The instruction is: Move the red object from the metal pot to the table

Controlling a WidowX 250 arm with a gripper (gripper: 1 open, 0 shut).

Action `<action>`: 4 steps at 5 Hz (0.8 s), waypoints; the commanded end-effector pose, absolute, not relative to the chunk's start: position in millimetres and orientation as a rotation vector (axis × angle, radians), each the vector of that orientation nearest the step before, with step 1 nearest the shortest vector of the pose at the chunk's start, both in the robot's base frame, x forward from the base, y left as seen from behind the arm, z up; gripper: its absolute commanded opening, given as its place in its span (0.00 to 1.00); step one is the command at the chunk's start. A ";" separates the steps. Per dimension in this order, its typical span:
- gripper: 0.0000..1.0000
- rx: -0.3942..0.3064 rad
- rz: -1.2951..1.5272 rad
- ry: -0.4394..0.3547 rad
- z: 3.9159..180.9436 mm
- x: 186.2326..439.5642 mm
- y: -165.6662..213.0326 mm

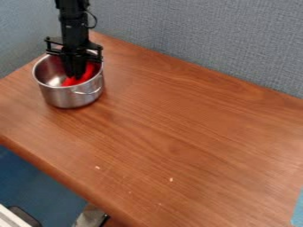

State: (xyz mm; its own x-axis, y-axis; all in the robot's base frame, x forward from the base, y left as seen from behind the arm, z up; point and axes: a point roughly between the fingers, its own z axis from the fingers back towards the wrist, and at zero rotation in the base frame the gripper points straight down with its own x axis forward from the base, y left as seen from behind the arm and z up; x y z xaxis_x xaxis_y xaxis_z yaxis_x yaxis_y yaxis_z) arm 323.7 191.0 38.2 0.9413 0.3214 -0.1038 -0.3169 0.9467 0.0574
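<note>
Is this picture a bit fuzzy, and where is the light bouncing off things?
In the camera view, everything looks soft and low in detail; the metal pot shows pale sheen on its wall, the table a mild even glow without harsh glare, and the red object blurs into the dark gripper.

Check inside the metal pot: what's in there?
The red object lies inside the metal pot, with the gripper reaching down into it, fingers closed around the red piece. The pot's floor under them and the near inner wall are hidden.
</note>
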 end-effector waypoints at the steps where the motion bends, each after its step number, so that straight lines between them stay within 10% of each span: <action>1: 0.00 0.049 0.309 0.055 63.1 329.4 183.1; 4: 0.00 0.037 0.292 0.039 73.2 329.0 175.4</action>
State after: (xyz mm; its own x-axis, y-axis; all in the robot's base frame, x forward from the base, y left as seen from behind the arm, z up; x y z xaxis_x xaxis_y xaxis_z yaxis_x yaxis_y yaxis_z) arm 322.0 176.6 41.3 0.9476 0.2963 -0.1192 -0.2954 0.9550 0.0253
